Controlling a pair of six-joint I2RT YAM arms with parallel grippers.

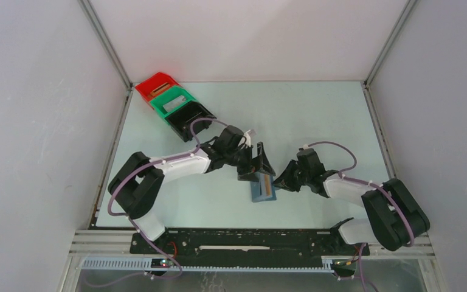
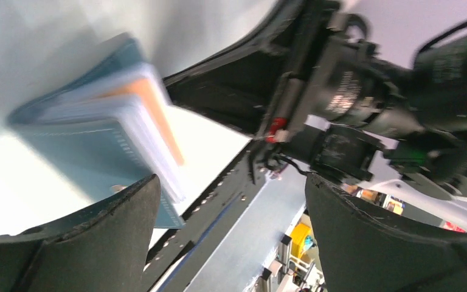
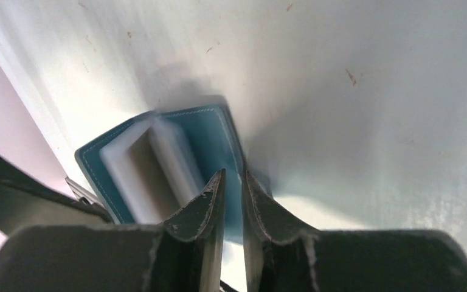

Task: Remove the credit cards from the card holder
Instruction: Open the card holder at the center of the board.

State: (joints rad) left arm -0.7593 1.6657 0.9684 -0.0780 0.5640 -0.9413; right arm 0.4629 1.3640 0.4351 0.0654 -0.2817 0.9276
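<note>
Right gripper [image 3: 233,182]: reached low from 3 o'clock, jaws clamped on card holder [image 3: 210,131].
left gripper [image 2: 231,185]: hung at 12 o'clock, jaws wide apart.
card holder: flat, teal, stitched edges, lay open on table [image 1: 316,121].

A pale mint-green table [image 1: 316,115] fills the middle, boxed in by plain white wall panels: one at 12 o'clock [image 1: 249,36], one at 9 o'clock [image 1: 36,121], one at 3 o'clock [image 1: 438,91]. Aluminium posts rise from the corners at 11 o'clock [image 1: 105,45] and 1 o'clock [image 1: 388,42]. A red bin [image 1: 155,84], a green bin [image 1: 173,103] and a black bin [image 1: 193,118] sit in a row at 11 o'clock. At 6 o'clock run a black mounting plate [image 1: 249,237] and a grey slotted duct [image 1: 249,264]. The light is soft and even.
</note>
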